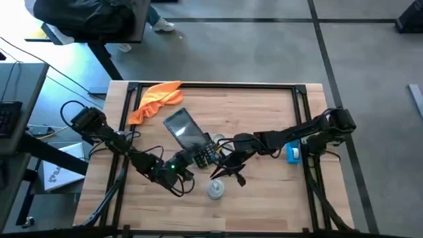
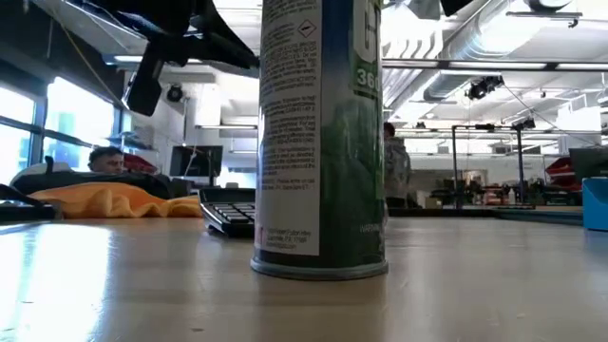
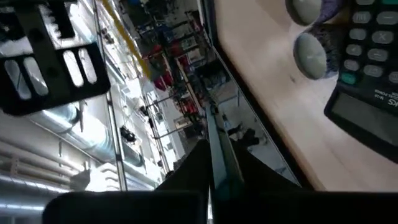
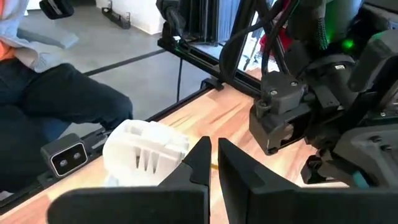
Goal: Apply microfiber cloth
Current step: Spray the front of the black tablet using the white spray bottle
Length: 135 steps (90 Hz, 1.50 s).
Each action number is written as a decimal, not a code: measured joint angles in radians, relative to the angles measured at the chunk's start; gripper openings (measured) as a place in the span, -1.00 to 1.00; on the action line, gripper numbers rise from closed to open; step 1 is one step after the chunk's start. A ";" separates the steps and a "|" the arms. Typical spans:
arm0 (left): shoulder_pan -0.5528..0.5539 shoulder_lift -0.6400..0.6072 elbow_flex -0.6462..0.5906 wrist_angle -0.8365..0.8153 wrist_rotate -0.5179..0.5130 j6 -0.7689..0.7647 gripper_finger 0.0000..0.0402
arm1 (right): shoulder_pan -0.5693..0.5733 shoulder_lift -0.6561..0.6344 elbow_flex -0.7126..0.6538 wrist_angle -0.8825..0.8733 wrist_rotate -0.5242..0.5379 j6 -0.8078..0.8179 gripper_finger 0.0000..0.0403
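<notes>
The orange microfiber cloth [image 1: 157, 100] [image 2: 112, 201] lies bunched at the table's far left, and no gripper touches it. A black calculator [image 1: 190, 135] [image 2: 228, 210] lies flat near the middle. My left gripper [image 1: 197, 158] [image 3: 210, 177] hovers shut at the calculator's near end, which shows off to one side [image 3: 370, 68] of its fingers. My right gripper [image 1: 225, 170] [image 4: 214, 158] is shut just right of it, above the table, beside the white cap [image 4: 146, 149] of a spray can [image 1: 216, 190] [image 2: 321, 142] that stands upright at the near middle.
A small blue object [image 1: 293, 153] [image 2: 597, 204] sits on the table under my right arm. A black frame rail [image 1: 211, 86] runs round the tabletop. Bare wood [image 1: 264, 112] lies between the cloth and the far right corner. A person sits beyond the table [image 4: 56, 99].
</notes>
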 joint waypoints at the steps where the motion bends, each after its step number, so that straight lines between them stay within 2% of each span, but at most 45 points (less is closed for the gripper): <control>1: -0.001 0.000 0.000 -0.003 -0.001 -0.004 -0.96 | 0.000 0.000 0.000 -0.001 0.000 0.000 -1.00; 13: -0.015 0.000 -0.001 -0.019 -0.011 -0.026 -0.96 | 0.000 -0.001 0.000 -0.007 0.000 0.006 -1.00; 27: -0.029 0.029 -0.001 -0.018 0.034 -0.033 -0.96 | 0.000 -0.001 0.000 -0.011 0.000 0.008 -1.00; 47: -0.021 0.130 -0.001 -0.009 0.038 0.084 -0.96 | 0.000 -0.001 0.000 -0.031 0.000 0.008 -1.00; 72: 0.010 0.155 -0.001 0.198 0.063 0.151 -0.96 | 0.000 -0.001 0.000 -0.041 0.000 -0.001 -1.00; 89: 0.035 0.152 -0.001 0.313 0.157 0.226 -0.96 | 0.000 -0.001 0.000 -0.036 0.000 -0.003 -1.00; 104: 0.034 0.153 -0.001 0.374 0.285 0.210 -0.96 | 0.000 0.000 -0.001 -0.034 0.000 0.008 -1.00; 119: 0.028 0.153 -0.001 0.421 0.364 0.210 -0.96 | 0.000 0.000 -0.001 -0.034 0.000 0.008 -1.00; 135: 0.011 0.153 -0.001 0.410 0.378 0.213 -0.96 | 0.000 0.000 -0.001 -0.033 0.001 0.008 -1.00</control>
